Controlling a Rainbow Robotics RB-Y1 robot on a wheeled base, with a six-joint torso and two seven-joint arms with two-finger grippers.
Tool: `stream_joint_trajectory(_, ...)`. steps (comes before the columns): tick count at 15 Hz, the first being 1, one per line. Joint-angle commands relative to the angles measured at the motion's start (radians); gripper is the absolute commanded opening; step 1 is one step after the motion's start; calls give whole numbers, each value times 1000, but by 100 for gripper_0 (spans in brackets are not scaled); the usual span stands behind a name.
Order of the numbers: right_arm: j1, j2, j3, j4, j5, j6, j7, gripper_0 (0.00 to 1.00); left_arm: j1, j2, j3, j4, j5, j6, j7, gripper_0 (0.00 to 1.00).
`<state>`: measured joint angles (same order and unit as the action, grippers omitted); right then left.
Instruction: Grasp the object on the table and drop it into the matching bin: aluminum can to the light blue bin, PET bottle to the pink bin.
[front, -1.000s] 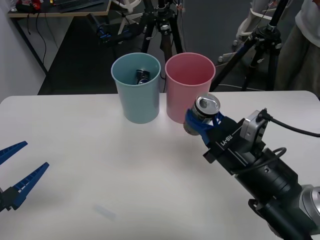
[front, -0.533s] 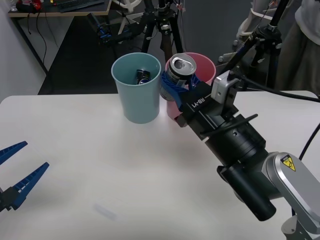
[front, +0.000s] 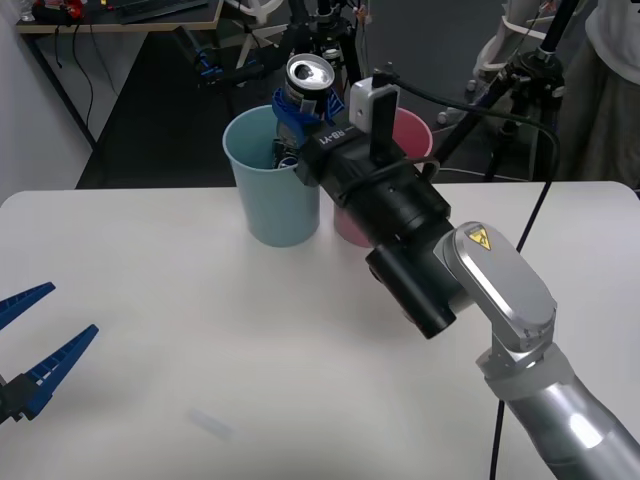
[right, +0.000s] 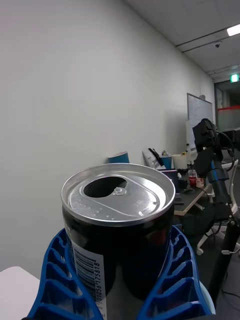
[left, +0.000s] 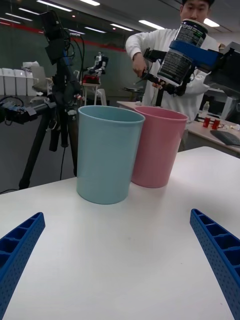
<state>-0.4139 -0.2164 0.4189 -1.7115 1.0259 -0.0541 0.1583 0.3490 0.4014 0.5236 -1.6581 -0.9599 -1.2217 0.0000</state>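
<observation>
Front view: right gripper (front: 297, 108) clamps can (front: 308, 78) above blue bin (front: 272, 178) rim, near table (front: 150, 300) far edge. Risk: off-centre release (can sits rim-side) bounces into pink bin (front: 352, 225). Left gripper (front: 30, 335) open, idle.

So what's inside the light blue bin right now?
A darker can lies inside the light blue bin. The right gripper holds the aluminum can above the bin's rim, covering part of the opening, so that part of the inside can't be seen.
</observation>
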Motion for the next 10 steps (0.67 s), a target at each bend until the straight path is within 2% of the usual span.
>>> stream_joint_trajectory(1,-124,35,8,138,14,59,-3,0,0,0,0,0,0,0,0,100)
stream_joint_trajectory(10,-396,104,8,509,23,140,-13,0,0,0,0,0,0,0,0,100)
